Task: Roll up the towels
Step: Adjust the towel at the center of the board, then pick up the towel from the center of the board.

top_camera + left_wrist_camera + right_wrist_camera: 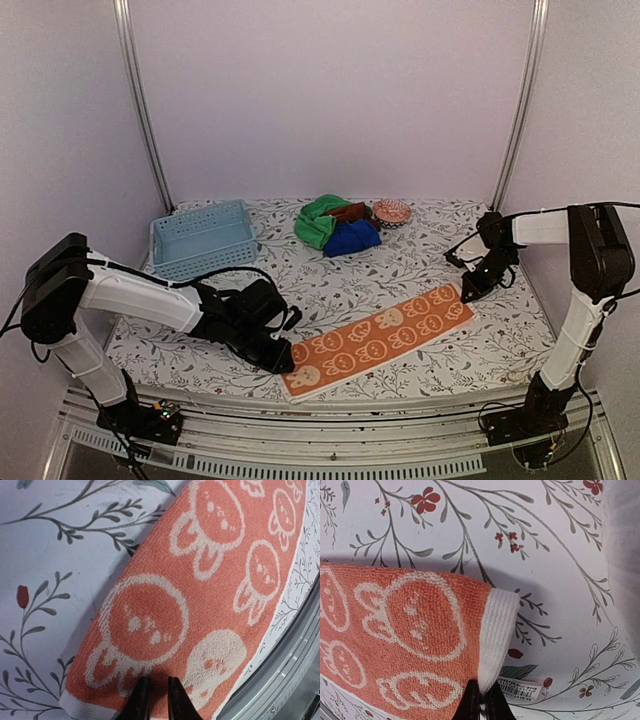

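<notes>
The orange towel (380,335) with cream figures lies flat as a long strip, running diagonally across the front of the table. My left gripper (283,358) is low over its near left end, and its narrow-set fingertips (158,695) pinch the orange towel (200,580). My right gripper (468,292) is at the far right end. There its jaws (482,700) are shut on the white hem of the orange towel (405,630), which lifts slightly at that corner. A green towel (318,222), a blue towel (352,238) and a rust-brown towel (350,211) sit heaped at the back.
A light blue slotted basket (203,238) stands at the back left. A small patterned bowl (392,211) sits beside the towel heap. The table's front metal edge (295,660) runs close along the towel's near end. A barcode label (520,689) lies under the lifted hem.
</notes>
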`<action>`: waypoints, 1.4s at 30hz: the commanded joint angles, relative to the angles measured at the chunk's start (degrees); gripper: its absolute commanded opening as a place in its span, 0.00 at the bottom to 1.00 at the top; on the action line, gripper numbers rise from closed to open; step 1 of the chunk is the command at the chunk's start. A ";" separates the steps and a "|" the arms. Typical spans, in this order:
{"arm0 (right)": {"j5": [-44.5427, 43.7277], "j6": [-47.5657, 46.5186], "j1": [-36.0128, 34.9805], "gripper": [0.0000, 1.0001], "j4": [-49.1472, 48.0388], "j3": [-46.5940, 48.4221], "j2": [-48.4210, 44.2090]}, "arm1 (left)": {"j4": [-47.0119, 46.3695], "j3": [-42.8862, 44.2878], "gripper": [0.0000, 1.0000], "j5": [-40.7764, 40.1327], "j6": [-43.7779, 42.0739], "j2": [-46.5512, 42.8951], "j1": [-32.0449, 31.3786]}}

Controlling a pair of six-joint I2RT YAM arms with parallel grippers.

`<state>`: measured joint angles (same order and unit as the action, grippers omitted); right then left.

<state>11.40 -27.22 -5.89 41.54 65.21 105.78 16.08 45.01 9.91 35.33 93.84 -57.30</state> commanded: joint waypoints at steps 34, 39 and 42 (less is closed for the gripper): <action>-2.54 2.23 -0.52 0.26 4.71 2.03 -2.02 | 7.25 1.39 0.26 -9.07 -3.16 -1.64 -0.36; -1.98 2.70 -0.52 0.44 4.18 2.90 -0.54 | 7.22 1.52 0.26 -9.09 -3.17 -1.43 -0.33; -2.37 2.82 -0.52 0.43 2.87 2.69 0.30 | 7.26 1.73 0.26 -8.97 -3.20 -1.13 -0.31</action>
<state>9.98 -25.19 -6.37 46.46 67.11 104.05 22.28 46.89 1.76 32.60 92.23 -57.36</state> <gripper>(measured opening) 0.437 0.260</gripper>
